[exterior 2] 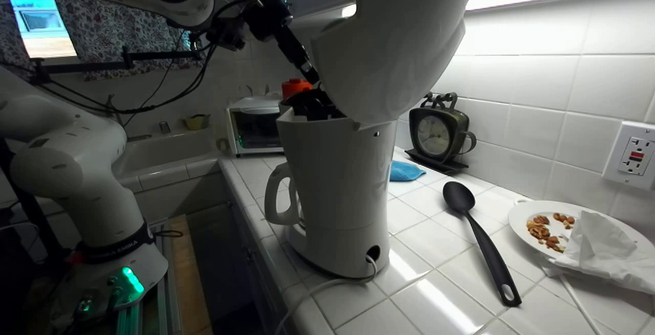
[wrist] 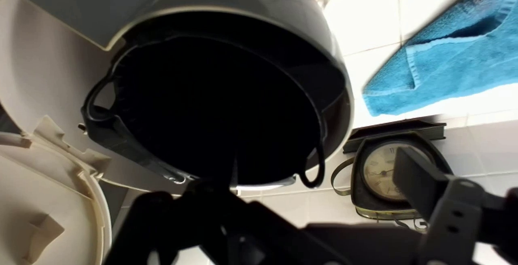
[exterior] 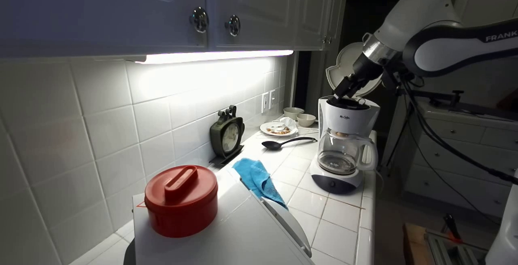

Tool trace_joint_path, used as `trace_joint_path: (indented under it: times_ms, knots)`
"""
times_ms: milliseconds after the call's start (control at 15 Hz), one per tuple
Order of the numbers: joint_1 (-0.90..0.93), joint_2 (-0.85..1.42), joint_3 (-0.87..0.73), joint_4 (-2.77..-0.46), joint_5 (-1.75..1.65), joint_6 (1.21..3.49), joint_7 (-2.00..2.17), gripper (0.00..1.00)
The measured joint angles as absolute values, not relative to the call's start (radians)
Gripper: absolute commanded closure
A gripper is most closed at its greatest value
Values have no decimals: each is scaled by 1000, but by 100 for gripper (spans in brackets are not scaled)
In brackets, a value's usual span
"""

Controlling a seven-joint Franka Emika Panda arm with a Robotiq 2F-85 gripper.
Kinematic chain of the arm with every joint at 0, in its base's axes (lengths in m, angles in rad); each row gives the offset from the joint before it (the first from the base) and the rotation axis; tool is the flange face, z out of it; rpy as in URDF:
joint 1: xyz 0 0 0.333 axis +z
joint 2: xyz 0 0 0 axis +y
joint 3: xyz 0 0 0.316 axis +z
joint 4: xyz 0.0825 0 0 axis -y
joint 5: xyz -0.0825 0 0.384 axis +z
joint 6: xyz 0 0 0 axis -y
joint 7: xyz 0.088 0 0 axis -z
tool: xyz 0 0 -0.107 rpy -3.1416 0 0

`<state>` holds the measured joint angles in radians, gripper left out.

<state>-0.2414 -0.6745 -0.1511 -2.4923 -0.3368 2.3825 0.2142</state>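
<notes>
My gripper (exterior: 341, 91) is over the open top of a white coffee maker (exterior: 344, 120), and it also shows in an exterior view (exterior 2: 310, 73). In the wrist view my gripper (wrist: 319, 170) is open, its fingers wide apart with nothing seen between them. A black filter basket (wrist: 218, 95) with small loop handles (wrist: 317, 172) sits in the coffee maker's top. One dark finger overlaps the basket's near rim; I cannot tell if it touches. The other finger is outside the basket, in front of the clock in view. The coffee maker's lid (exterior 2: 389, 43) stands raised. A glass carafe (exterior: 340, 155) sits below.
A blue towel (exterior: 259, 178), a dark clock (exterior 2: 435, 130), a black spoon (exterior 2: 481, 243) and a plate of nuts (exterior 2: 522, 217) are on the tiled counter. A red canister (exterior: 182, 204) stands on a white toaster oven (exterior: 243, 232). Cabinets (exterior: 259, 10) hang above.
</notes>
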Motion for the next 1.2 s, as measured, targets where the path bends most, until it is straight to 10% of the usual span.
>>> trace_joint_path:
  times_ms: [867, 1200]
  knots:
    - [-226, -542, -151, -2431, -246, 2353, 134, 96]
    - [-225, -486, -135, -2371, -246, 2332, 135, 96]
